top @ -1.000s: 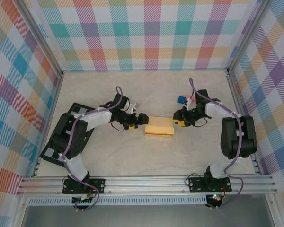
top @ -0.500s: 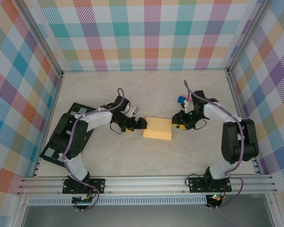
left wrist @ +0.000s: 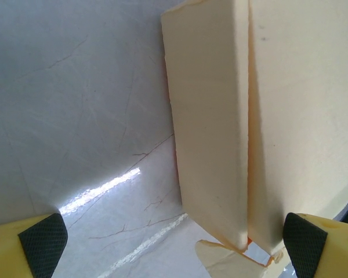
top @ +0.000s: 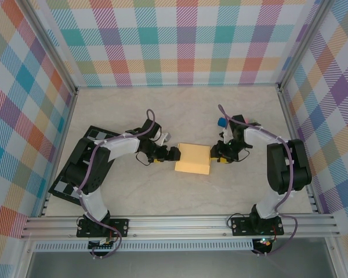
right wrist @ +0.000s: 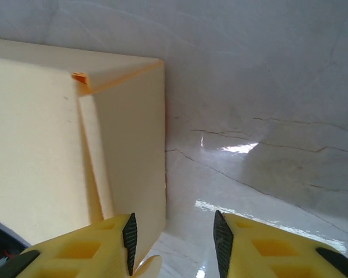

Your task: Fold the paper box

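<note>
paper box is seen lying flat on the table, between the two grippers, its slightly longer axis running left to right. left gripper is spread wide around the box's left end, with nothing grasped. right gripper is held partly parted at the right end, one fingertip just beside the end wall; contact cannot be told.

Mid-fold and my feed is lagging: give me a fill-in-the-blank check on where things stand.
1. The paper box lies ___ the left hand and the right hand.
2. The left hand's jaws stand wide ___.
3. The checkered board lies under the ___ arm.
Missing: between; open; left.
</note>
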{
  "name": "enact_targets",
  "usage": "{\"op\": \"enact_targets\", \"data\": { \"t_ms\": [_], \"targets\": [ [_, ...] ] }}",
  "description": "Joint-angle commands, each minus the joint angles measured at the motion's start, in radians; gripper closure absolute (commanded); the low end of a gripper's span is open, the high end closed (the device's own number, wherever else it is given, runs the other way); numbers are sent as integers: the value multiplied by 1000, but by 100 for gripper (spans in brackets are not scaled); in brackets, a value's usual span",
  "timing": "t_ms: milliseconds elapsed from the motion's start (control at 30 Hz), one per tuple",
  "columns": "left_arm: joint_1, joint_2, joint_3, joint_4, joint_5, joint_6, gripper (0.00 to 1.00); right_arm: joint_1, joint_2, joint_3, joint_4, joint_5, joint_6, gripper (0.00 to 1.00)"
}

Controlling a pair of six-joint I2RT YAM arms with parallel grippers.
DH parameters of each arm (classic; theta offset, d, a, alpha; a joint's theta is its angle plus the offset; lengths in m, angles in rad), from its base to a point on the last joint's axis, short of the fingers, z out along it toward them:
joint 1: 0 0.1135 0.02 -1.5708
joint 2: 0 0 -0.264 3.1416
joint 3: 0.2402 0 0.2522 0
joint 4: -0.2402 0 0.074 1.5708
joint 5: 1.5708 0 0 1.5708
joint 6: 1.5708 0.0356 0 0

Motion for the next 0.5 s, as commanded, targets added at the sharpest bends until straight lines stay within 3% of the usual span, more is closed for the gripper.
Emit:
{"op": "enact_targets", "data": {
  "t_ms": [0,133,200,267,467],
  "targets": [
    [-11,23,-29,-68,-105,25,0,16,-48,-22,20,34,-16,58],
    [-11,-11,-21,-72,-102,16,0,17,-160,-21,32,56,-35,57],
    [-10,-34,0,-88,-101,24,0,22,-192,-1,7,75,-49,52],
    [-8,-57,33,-111,-93,37,0,29,-194,18,-21,53,-62,44],
    [-8,-107,92,-146,-42,73,0,85,-147,38,-74,72,-98,37]
  ]
}}
